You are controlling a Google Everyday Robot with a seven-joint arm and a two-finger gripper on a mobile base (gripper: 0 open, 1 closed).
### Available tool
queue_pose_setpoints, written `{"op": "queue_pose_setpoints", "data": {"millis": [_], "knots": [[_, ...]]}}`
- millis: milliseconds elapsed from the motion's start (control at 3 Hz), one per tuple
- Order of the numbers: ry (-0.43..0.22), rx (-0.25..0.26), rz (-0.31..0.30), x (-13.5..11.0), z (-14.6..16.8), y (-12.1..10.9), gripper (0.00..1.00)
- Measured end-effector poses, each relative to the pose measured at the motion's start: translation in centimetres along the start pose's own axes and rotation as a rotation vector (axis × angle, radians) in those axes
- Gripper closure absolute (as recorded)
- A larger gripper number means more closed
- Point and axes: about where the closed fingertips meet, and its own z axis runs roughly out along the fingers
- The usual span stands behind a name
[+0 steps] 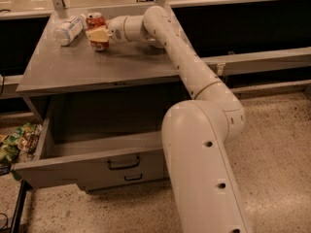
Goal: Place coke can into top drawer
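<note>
The coke can (pixel 96 20), red with a silver top, stands upright at the back of the grey cabinet top (pixel 97 64). My gripper (pixel 97 35) reaches in from the right and sits around the can's middle, covering part of it; the can's red base shows below it. The top drawer (pixel 63 164) is pulled out wide open below the cabinet top, with its dark bar handle (pixel 124 163) on the front. Its inside looks bare.
A clear crinkled water bottle (pixel 67 29) lies just left of the can. The shorter lower drawer (pixel 133 177) is shut under the open one. Snack bags (pixel 14 142) lie on the floor at left. My arm's big white body (pixel 204 169) stands right of the drawer.
</note>
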Motion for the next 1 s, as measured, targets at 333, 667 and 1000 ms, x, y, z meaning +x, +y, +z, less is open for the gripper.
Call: {"op": "queue_pose_setpoints", "data": {"millis": [333, 667, 1000], "knots": [[-0.058, -0.062, -0.020, -1.3, -3.6, 0.3, 1.00], [-0.024, -0.106, -0.034, -2.3, -10.5, 1.3, 1.00], [0.087, -0.165, 0.021, -0.8, -13.5, 4.5, 1.00]]}}
